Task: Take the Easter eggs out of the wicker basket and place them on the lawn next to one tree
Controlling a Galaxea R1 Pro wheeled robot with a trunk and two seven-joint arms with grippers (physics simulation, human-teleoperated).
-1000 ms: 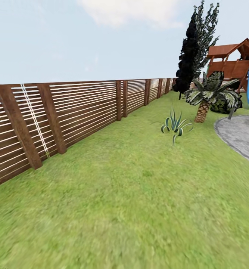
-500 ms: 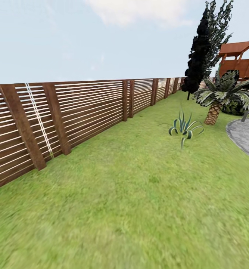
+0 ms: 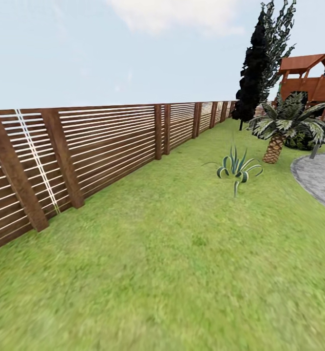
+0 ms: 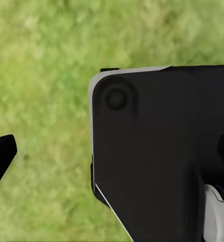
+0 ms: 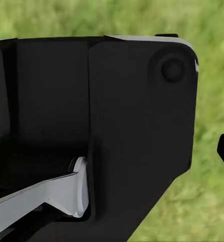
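The lawn (image 3: 172,263) takes up the whole lower half of the head view, a wide stretch of short green grass running away toward the upper right. Along the left side, from the left edge to the upper middle, stands the brown slat fence (image 3: 108,146) that bounds the garden. At the right edge, a curve of grey paving (image 3: 318,180) cuts into the grass. Behind it, in the upper right, are a red-brown wooden playhouse (image 3: 311,78) and a tall all-black tree (image 3: 257,68) on a thin dark trunk. Lower and nearer, a small palm (image 3: 281,129) stands on the grass, and right of centre a spiky striped plant (image 3: 236,168).

No wicker basket or painted egg can be made out here, nor a tree with a pale trunk, so the step in hand is judged to be travel across the garden to find them. To do it well, the robot should keep to the grass, stay off the fence line, and turn its head until the basket comes into sight before committing to a heading.

Both wrist views look down on grass past dark robot housing; the left gripper's and right gripper's fingers are too little shown to tell whether either is spread, closed or carrying anything.
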